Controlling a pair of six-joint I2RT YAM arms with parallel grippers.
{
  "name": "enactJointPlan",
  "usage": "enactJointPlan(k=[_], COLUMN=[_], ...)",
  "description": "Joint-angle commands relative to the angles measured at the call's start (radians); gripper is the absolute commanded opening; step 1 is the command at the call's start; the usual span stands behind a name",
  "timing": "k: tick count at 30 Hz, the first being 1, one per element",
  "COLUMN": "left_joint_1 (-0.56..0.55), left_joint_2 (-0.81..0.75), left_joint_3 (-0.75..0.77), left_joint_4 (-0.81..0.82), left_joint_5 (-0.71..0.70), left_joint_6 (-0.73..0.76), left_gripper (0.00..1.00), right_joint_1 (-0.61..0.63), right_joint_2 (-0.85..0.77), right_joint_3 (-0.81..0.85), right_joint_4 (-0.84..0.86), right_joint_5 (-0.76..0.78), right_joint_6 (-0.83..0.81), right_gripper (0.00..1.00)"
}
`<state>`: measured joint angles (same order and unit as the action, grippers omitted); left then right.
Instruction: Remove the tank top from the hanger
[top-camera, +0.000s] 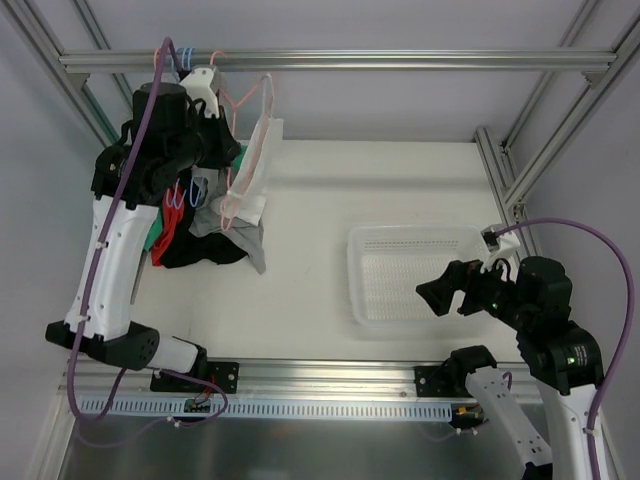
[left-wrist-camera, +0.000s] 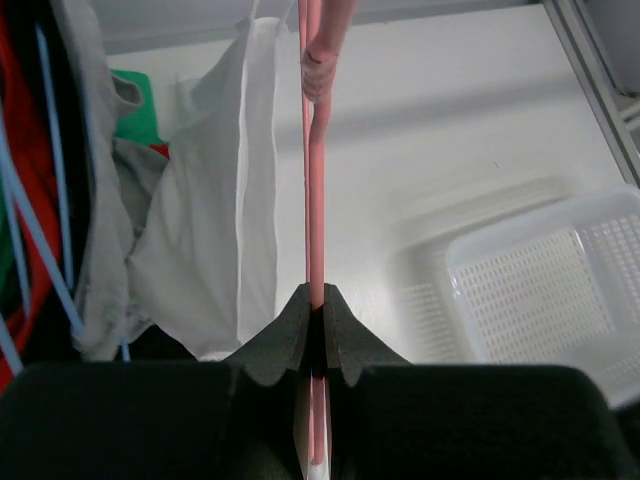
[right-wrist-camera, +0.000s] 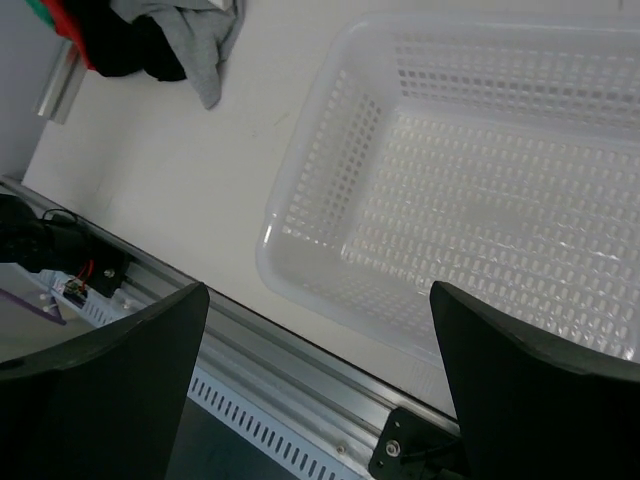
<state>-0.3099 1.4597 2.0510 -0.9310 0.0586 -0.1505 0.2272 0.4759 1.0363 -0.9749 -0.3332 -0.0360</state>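
A white tank top (top-camera: 252, 170) hangs on a thin pink hanger (top-camera: 243, 98) under the top rail at the back left. In the left wrist view the hanger (left-wrist-camera: 316, 200) runs straight up from my left gripper (left-wrist-camera: 316, 300), whose jaws are shut on its wire. The tank top (left-wrist-camera: 215, 240) drapes just left of that wire. My right gripper (top-camera: 452, 288) hovers over the near right part of the table. It stands open and empty (right-wrist-camera: 320, 290) above the basket's near edge.
A white plastic basket (top-camera: 365, 300) sits at the right of the table, its near wall (right-wrist-camera: 330, 150) below the right gripper. A row of dark, grey, red and green clothes (top-camera: 205, 240) hangs left of the pink hanger. Blue hangers (top-camera: 188, 60) hang from the metal rail (top-camera: 400, 60).
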Motion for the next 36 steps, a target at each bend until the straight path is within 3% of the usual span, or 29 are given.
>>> enactJointPlan(k=[1,7,9,11,14,15,18,19,21,24,31,36], left_joint_1=[-0.046,-0.196,-0.234,-0.282,-0.302,-0.304,-0.302,-0.302,-0.304,-0.304,-0.302,-0.304], left_joint_2=[-0.128,-0.382,-0.438,-0.525,-0.622,-0.642,-0.720,-0.749,-0.765,-0.777,-0.769,-0.772], left_joint_3=[-0.130,-0.405,-0.509,-0.611,-0.719,-0.742,-0.819,-0.828,-0.836,-0.825,-0.830,-0.835], left_joint_4=[0.031,0.032,0.034,0.035,0.037,0.040,0.044,0.043,0.043,0.044,0.044,0.043], left_joint_5=[0.150,0.250,0.308,0.314,0.357,0.372,0.357,0.354,0.369,0.377,0.386,0.379], left_joint_6=[-0.057,-0.081,-0.106,-0.133,-0.176,-0.193,-0.214,-0.221,-0.238,-0.242,-0.245,-0.241], left_gripper=[0.00,0.00,0.00,0.00,0.00,0.00,0.00,0.00,0.00,0.00,0.00,0.00], right_joint_1=[0.004,0.006,0.029,0.099,0.248,0.292,0.447,0.477,0.547,0.604,0.626,0.626], right_joint_2=[0.035,0.150,0.203,0.254,0.384,0.451,0.553,0.613,0.664,0.730,0.799,0.820], right_joint_3=[-0.005,-0.035,-0.051,-0.013,0.095,0.123,0.230,0.249,0.283,0.300,0.314,0.317], right_joint_4=[0.160,0.451,0.634,0.706,0.671,0.657,0.585,0.576,0.578,0.600,0.647,0.668], right_joint_5=[-0.209,-0.461,-0.480,-0.422,-0.241,-0.114,0.145,0.175,0.232,0.261,0.270,0.281], right_joint_6=[0.010,0.115,0.211,0.225,0.150,0.124,0.036,-0.010,-0.024,-0.031,-0.030,-0.038], right_gripper=[0.99,0.99,0.99,0.97,0.91,0.89,0.76,0.68,0.61,0.57,0.33,0.30])
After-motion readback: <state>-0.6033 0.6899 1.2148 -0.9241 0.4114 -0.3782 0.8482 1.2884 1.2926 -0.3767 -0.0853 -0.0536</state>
